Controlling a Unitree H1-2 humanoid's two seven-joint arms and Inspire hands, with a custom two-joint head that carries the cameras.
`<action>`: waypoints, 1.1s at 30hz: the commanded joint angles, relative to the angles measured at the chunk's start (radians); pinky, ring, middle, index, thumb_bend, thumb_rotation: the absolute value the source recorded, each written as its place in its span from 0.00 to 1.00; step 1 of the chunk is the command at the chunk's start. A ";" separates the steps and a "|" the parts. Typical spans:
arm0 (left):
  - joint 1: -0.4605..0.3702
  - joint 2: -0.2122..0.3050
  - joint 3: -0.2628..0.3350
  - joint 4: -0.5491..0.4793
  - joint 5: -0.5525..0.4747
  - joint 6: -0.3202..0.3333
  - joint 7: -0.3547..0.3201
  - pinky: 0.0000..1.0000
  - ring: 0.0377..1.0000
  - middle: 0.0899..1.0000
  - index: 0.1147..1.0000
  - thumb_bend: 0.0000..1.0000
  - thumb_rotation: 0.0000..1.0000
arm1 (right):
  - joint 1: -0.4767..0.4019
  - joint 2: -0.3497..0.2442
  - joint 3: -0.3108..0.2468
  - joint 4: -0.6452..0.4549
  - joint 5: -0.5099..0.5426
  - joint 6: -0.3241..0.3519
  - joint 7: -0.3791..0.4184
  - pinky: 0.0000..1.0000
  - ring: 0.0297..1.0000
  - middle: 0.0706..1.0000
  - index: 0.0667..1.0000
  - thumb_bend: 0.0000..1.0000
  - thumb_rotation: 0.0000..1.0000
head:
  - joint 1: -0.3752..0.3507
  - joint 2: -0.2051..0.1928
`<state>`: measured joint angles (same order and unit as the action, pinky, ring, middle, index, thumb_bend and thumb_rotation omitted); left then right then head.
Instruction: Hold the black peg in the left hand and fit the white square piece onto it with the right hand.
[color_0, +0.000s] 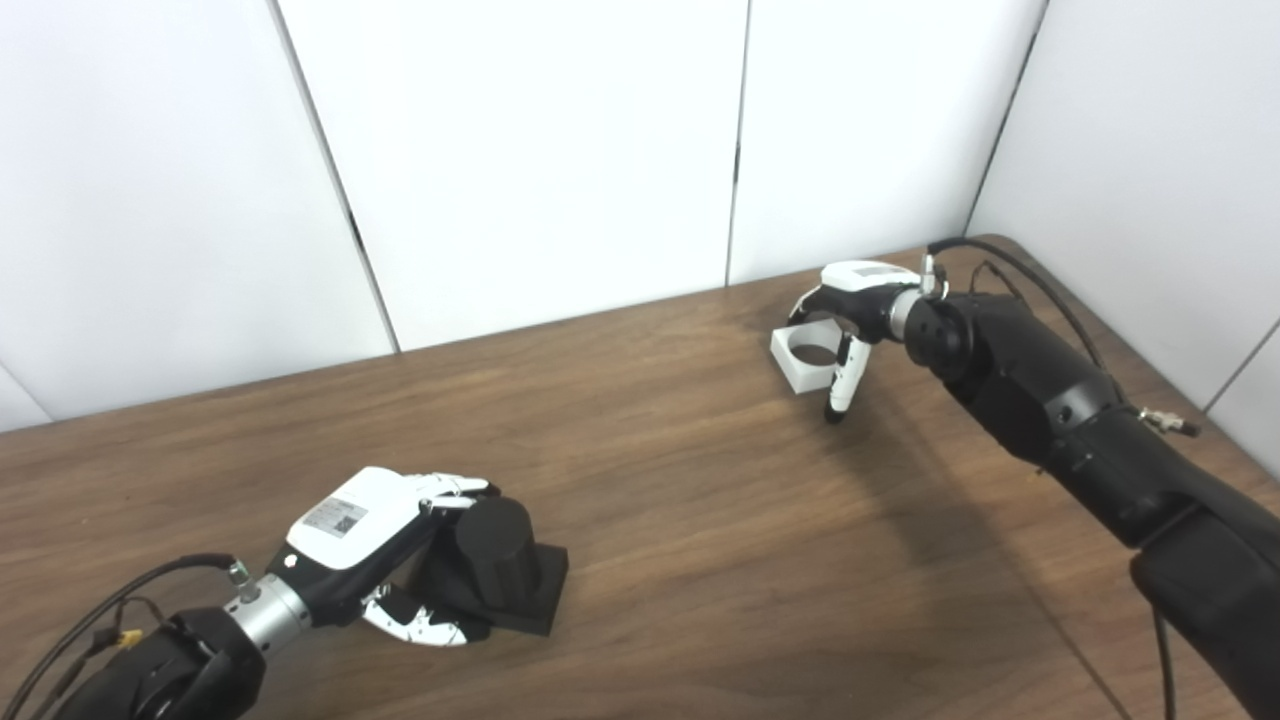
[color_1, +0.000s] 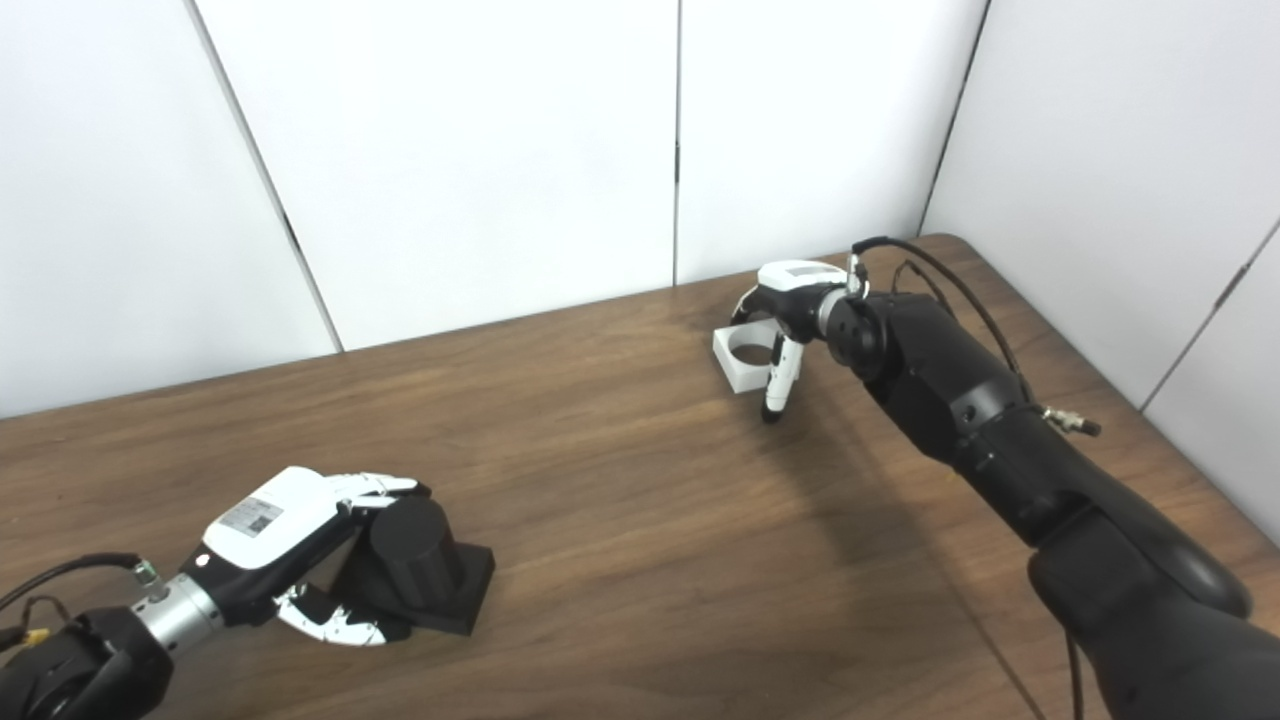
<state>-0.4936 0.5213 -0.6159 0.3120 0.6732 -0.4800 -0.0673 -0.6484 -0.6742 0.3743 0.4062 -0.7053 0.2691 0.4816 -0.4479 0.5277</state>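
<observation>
The black peg, a round post on a square black base, stands on the table at the near left. My left hand is shut around the post, fingers on its far side and thumb on the near side by the base. The white square piece, with a round hole, lies on the table at the far right. My right hand arches over it, fingers curled at its far edge and thumb straight down at its near right corner. The hand is not closed on the piece.
White wall panels stand along the table's far edge and right side. A black cable loops above my right wrist. Bare wood lies between the two hands.
</observation>
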 joint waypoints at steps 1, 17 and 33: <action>0.032 0.061 -0.023 0.027 0.065 0.011 -0.062 0.74 0.83 0.84 0.55 1.00 0.02 | -0.026 -0.049 -0.011 0.005 -0.014 0.012 0.009 0.92 0.91 0.90 0.71 0.79 0.15 | 0.000 0.002; 0.036 0.060 -0.005 0.007 0.066 0.013 -0.089 0.74 0.83 0.84 0.55 1.00 0.02 | -0.018 -0.058 -0.007 -0.026 -0.035 0.045 0.028 1.00 0.90 0.79 0.45 0.52 0.14 | -0.003 0.011; 0.033 0.056 -0.003 0.013 0.064 0.015 -0.103 0.75 0.84 0.85 0.56 0.99 0.04 | 0.028 -0.052 -0.099 -0.083 0.063 -0.104 -0.083 0.89 0.86 0.77 0.44 0.52 0.13 | 0.005 0.018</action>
<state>-0.4856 0.5280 -0.5973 0.2980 0.6732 -0.4804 -0.0945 -0.5787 -0.7070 0.3011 0.3613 -0.6527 0.1940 0.4290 -0.4418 0.5446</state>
